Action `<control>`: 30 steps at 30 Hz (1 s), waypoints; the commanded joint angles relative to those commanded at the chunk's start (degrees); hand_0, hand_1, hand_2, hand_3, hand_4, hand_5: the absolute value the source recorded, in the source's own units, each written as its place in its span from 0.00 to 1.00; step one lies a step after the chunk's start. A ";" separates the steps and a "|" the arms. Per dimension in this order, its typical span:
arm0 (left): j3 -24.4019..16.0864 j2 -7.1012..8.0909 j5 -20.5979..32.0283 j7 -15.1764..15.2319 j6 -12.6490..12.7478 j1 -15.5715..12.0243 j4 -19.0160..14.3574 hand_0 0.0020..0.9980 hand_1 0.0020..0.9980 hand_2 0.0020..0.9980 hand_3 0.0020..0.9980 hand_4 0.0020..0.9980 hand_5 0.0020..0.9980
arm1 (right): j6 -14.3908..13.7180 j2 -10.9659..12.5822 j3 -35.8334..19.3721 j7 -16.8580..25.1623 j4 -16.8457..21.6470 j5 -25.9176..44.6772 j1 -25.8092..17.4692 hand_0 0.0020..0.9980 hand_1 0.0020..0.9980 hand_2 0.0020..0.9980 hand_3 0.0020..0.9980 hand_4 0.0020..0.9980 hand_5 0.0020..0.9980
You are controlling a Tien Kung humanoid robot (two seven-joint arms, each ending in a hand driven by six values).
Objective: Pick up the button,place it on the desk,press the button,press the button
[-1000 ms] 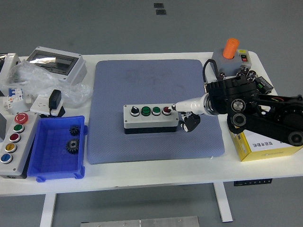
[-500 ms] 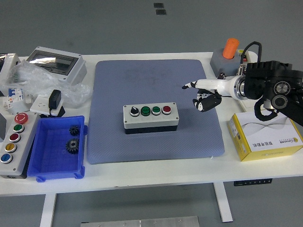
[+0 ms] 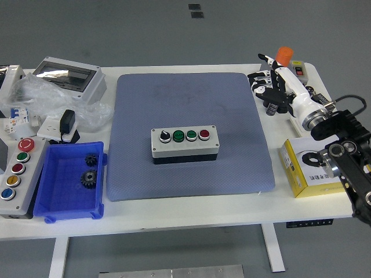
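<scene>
A grey button box (image 3: 185,145) with a black knob, two green buttons and a red button (image 3: 204,135) lies in the middle of the blue-grey mat (image 3: 188,110). My right hand (image 3: 268,75) is raised at the table's far right, well away from the box, in front of the orange-topped switch (image 3: 283,58). Its index finger points out and the other fingers are curled; it holds nothing. The left arm is out of view.
A blue bin (image 3: 68,182) with two black gears sits front left, beside a grey panel of coloured buttons (image 3: 14,176). A grey enclosure (image 3: 68,78), plastic bags and a plug adapter (image 3: 66,124) crowd the far left. A yellow box (image 3: 322,171) lies under my right arm.
My right hand drew back from the red button at the box's right end, lifting and swinging to the far right corner. The box stayed put.
</scene>
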State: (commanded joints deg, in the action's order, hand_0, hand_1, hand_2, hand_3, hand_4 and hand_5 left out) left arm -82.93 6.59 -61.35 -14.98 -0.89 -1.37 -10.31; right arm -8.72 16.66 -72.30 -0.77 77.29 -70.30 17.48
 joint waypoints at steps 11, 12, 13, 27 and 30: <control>0.76 -1.22 -1.42 -2.20 5.71 0.25 0.00 0.57 0.52 0.49 0.59 0.18 0.00 | -20.21 -2.07 -1.93 24.11 -0.55 13.49 -11.24 0.89 0.84 0.89 0.93 0.95 0.89; 0.81 -1.19 -1.52 -2.13 5.92 0.43 0.00 0.57 0.52 0.49 0.59 0.18 0.00 | -20.13 -2.23 -1.77 26.52 -0.78 15.52 -11.36 0.89 0.84 0.89 0.93 0.95 0.89; 0.84 -1.17 -1.61 -2.09 6.02 0.57 0.00 0.57 0.52 0.49 0.59 0.18 0.00 | -19.80 -2.34 -1.71 28.56 -0.93 17.19 -11.44 0.89 0.84 0.89 0.93 0.95 0.89; 0.40 -1.24 -3.02 -1.82 5.71 0.50 0.00 0.60 0.53 0.49 0.56 0.42 0.03 | -11.49 -3.72 -0.21 37.75 3.29 33.67 -12.69 0.88 0.79 0.79 0.78 0.97 1.00; 0.25 -1.49 -3.49 -1.61 5.47 0.52 0.00 0.60 0.53 0.50 0.56 0.44 0.08 | -13.53 -4.17 0.17 37.75 4.68 30.38 -13.20 0.83 0.75 0.76 0.77 0.95 1.00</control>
State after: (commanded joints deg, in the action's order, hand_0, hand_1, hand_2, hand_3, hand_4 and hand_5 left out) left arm -82.67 5.10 -64.84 -16.59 4.58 -0.85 -10.31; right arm -22.25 12.49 -72.13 36.98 81.97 -39.92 4.28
